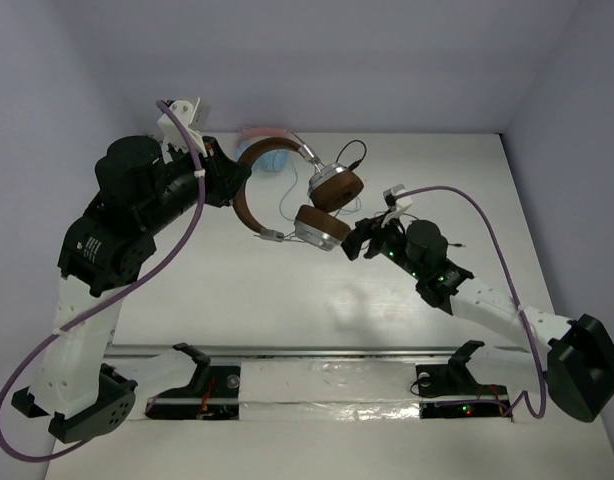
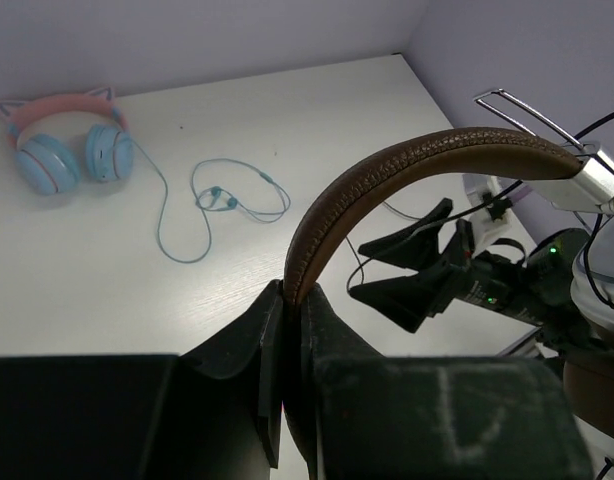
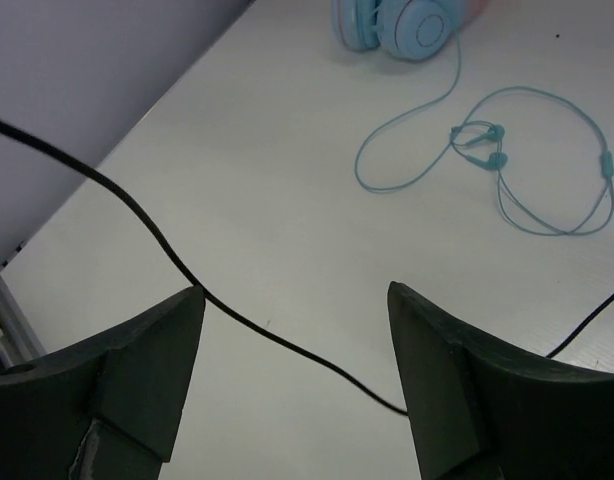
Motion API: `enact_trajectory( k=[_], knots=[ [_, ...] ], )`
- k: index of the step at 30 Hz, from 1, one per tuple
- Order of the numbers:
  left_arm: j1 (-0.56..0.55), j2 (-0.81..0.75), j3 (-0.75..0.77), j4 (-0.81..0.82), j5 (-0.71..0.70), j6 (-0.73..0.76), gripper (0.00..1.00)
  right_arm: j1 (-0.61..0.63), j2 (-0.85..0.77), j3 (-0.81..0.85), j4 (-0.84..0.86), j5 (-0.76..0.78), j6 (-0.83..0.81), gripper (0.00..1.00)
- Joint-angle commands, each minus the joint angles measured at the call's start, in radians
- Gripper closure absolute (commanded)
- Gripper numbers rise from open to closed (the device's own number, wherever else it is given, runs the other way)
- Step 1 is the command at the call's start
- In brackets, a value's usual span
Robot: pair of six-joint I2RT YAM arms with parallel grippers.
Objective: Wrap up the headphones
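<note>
White table (image 1: 237,310), pale purple walls (image 1: 407,60) all around.

Left pincer (image 2: 287,305) shut tight on the brown headband (image 2: 407,160) of the headphones (image 1: 249,212), up off the table. Two brown and silver ear cups (image 1: 334,187) hanging out past that pincer, over toward the right pincer (image 1: 359,240).

Right pincer wide open, holding nothing, just beside the nearer ear cup. Touching it or not: cannot tell. Thin dark cable (image 3: 167,250) of the headphones running across the gap between its two fingers (image 3: 147,370), right by the tip of one finger, loose and not pinched. One more bit of dark cable at the far edge, by the other finger.

Out in front of both pincers, well apart from them: pink and blue headphones (image 2: 72,145) with little ears on top, lying on the table. Thin blue cable (image 2: 212,200) in loose loops beside them, between them and the right pincer. From above, partly hidden behind the left arm and the brown headband.
</note>
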Motion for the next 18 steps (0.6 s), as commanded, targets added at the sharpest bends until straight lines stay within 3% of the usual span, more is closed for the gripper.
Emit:
enact_trajectory(
  k=[1,10,18],
  knots=[
    [0.003,0.011,0.093,0.049,0.060,-0.017,1.00,0.001,0.063,0.028,0.065,-0.013,-0.036,0.21],
    [0.003,0.119,0.273,0.010,0.094,-0.005,1.00,0.001,0.130,0.016,0.119,-0.103,-0.010,0.21],
    [0.003,0.188,0.426,0.038,0.109,-0.023,1.00,0.001,0.212,-0.023,0.198,-0.062,0.043,0.31]
  ],
)
